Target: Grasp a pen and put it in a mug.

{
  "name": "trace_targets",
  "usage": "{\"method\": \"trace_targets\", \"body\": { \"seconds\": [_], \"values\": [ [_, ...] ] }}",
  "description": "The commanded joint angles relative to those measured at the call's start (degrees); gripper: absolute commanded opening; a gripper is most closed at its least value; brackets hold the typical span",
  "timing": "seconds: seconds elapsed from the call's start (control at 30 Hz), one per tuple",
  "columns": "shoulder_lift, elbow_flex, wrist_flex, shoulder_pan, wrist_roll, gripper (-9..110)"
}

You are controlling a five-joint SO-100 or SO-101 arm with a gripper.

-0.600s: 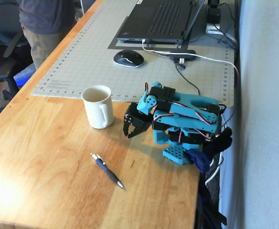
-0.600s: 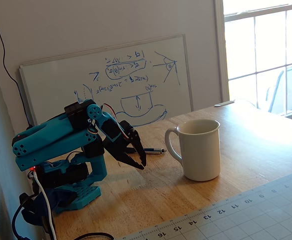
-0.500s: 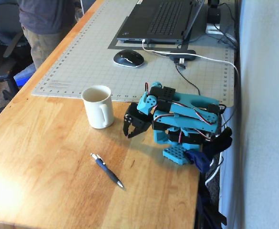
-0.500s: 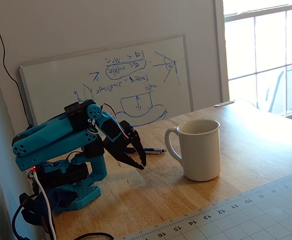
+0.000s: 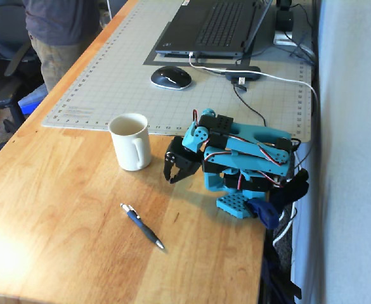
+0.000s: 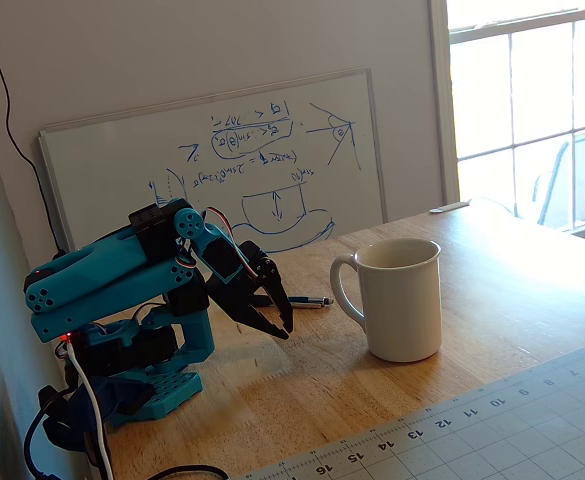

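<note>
Simply a slim blue pen (image 5: pixel 142 227)

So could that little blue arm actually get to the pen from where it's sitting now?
Probably yes. The pen lies alone on bare wood, with nothing between it and the gripper, which hangs folded near the arm's base. The mug stands off to the other side, out of the way. Whether the arm stretches that far is a guess.
</note>
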Motion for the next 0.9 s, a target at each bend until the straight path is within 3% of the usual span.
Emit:
{"method": "trace_targets", "body": {
  "seconds": [0.0,0.37,0.87],
  "values": [
    [1.4,-1.1,-0.2,-0.3,0.4,1],
    [-2.2,-3.7,-1.1,0.4,3.3,1],
    [-35.2,-29.5,-6.9,-0.4,47.0,1]
  ]
}}
